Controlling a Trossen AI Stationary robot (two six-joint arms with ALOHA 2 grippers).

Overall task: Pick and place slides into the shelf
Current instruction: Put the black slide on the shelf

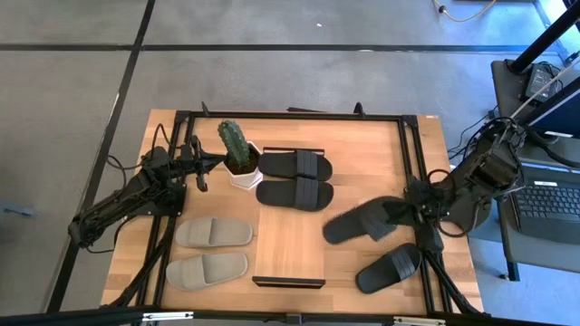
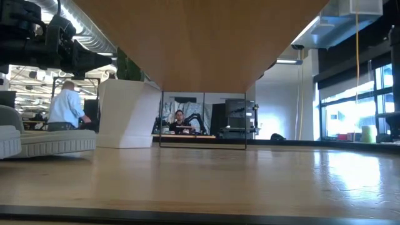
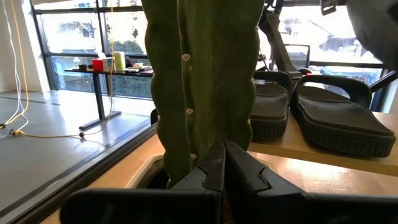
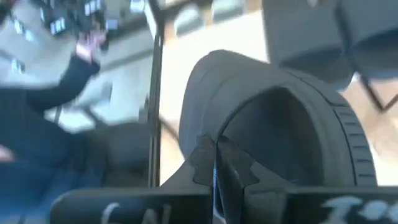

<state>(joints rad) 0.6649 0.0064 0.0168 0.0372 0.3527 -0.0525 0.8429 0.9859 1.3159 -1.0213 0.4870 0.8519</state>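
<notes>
Two black slides (image 1: 294,165) (image 1: 294,193) lie flat, side by side, on the far half of the light wood shelf (image 1: 288,249). Two grey-beige slides (image 1: 213,233) (image 1: 207,270) rest on the table left of it. Another black slide (image 1: 390,268) lies near the table's right near corner. My right gripper (image 1: 401,210) is shut on a black slide (image 1: 362,222) right of the shelf. My left gripper (image 1: 216,162) is shut and stands right beside a green cactus (image 3: 202,74) in a white pot (image 1: 243,175); whether it touches the cactus, I cannot tell. My right gripper pinches the black slide at its right end, by the broad strap (image 4: 249,81), which arches just beyond the shut fingers (image 4: 205,165). The fingers come from the table's right side, roughly along the slide. The slide sits slanted and seems lifted off the table; the picture is blurred.
The potted cactus stands at the shelf's far left corner, close to the shelved slides. The table's black metal frame (image 1: 412,163) runs along both sides and the far edge. The near half of the shelf is bare wood. A laptop (image 1: 548,204) sits right of the table; people show in the room behind.
</notes>
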